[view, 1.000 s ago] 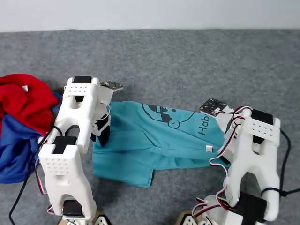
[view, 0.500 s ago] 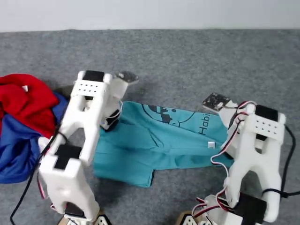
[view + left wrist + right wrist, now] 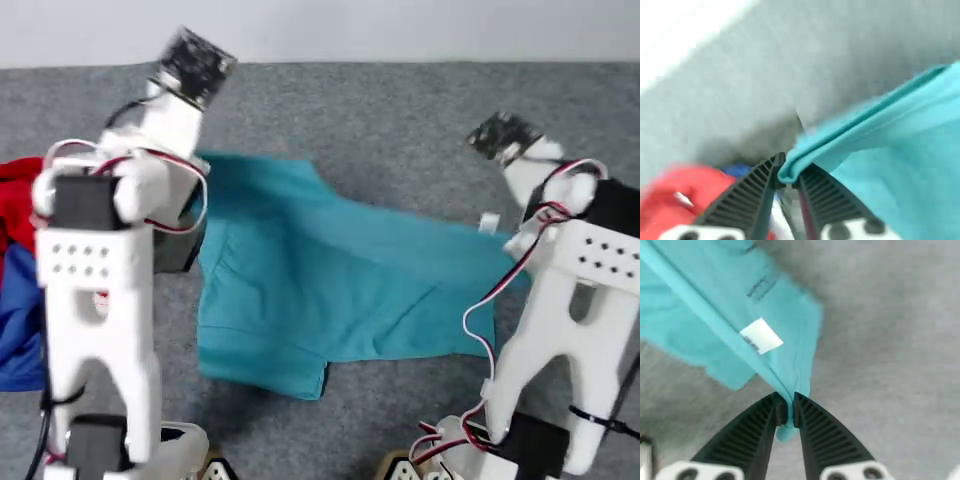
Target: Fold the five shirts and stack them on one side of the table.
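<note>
Bare grey table (image 3: 400,120) lay open along the top of the frame, beyond the teal shirt (image 3: 330,280) stretched across the middle. At the left edge, the red and blue shirts (image 3: 14,210) crowded my left arm (image 3: 95,270).

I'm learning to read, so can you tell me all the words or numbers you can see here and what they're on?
White label on the teal shirt: some dark print, too blurred to read.
Dark marks on the teal shirt's fabric near that label: too blurred to read.
Nothing else here has words, numbers or signs that can be read.
</note>
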`<action>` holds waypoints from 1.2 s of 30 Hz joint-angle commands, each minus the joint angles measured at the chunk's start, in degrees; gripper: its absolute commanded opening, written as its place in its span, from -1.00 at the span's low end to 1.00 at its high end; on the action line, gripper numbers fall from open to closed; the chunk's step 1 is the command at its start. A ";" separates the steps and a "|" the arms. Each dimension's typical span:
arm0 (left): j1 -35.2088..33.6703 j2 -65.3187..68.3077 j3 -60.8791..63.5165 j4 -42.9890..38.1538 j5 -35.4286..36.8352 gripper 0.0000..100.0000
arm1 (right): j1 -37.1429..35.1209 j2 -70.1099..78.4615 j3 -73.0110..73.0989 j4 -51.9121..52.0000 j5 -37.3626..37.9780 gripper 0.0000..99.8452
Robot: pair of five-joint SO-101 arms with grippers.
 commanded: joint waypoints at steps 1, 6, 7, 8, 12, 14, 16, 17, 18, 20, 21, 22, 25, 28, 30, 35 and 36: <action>-0.18 -4.66 -7.60 -5.63 0.09 -0.97 | 0.22 -2.33 -11.52 0.22 -2.73 -0.98; -0.53 -5.19 -17.63 -9.58 -4.92 -0.97 | 0.48 -2.24 -24.26 -1.19 -6.24 -0.98; -0.53 -5.27 -19.91 -10.11 -5.45 -0.97 | 0.57 -2.24 -26.99 -1.36 -6.77 -0.98; -0.44 -5.36 -22.29 -10.46 -5.80 -0.97 | 0.66 -2.24 -29.63 -1.27 -7.21 -0.98; -0.44 -5.27 -32.57 -10.37 -5.80 -0.97 | 1.80 -2.24 -39.74 -0.84 -7.74 -0.98; -0.62 -5.45 -36.70 -10.29 -5.89 -0.97 | 1.89 -2.24 -44.40 -0.75 -7.74 -0.98; -0.62 -5.54 -40.40 -10.29 -6.51 -0.97 | 2.68 -2.33 -48.79 -0.75 -7.74 -0.98; -0.62 -5.54 -42.24 -10.02 -7.74 -0.97 | 3.65 -2.33 -51.25 -0.75 -7.74 -0.98; -0.62 -5.54 -44.18 -9.58 -8.97 -0.97 | 4.26 -2.33 -53.63 -0.75 -7.74 -0.98; -0.62 -5.54 -47.16 -9.49 -11.08 -0.97 | 5.41 -2.24 -56.70 -0.84 -7.74 -0.98; -0.70 -5.45 -48.04 -9.49 -11.78 -0.97 | 5.93 -2.24 -56.88 -0.84 -7.74 -0.98; -0.70 -5.45 -48.31 -9.49 -12.57 -0.97 | 6.81 -2.24 -56.88 -0.84 -7.74 -0.98; -0.70 -5.54 -48.57 -9.67 -13.98 -0.97 | 7.96 -2.24 -57.23 -1.01 -7.74 -0.98; -0.70 -5.71 -48.84 -11.08 -13.98 -0.97 | 8.04 -3.65 -58.29 -1.19 -7.38 -0.98; -0.70 -5.71 -50.68 -11.78 -14.07 -0.97 | 8.13 -5.05 -58.73 -0.84 -7.38 -0.98; -0.70 -5.63 -56.48 -10.46 -17.67 -0.97 | 11.38 -9.45 -58.55 -0.84 -7.30 -0.98; -0.70 -5.63 -57.27 -9.76 -18.29 -0.97 | 11.82 -9.98 -58.46 -0.84 -7.12 -0.98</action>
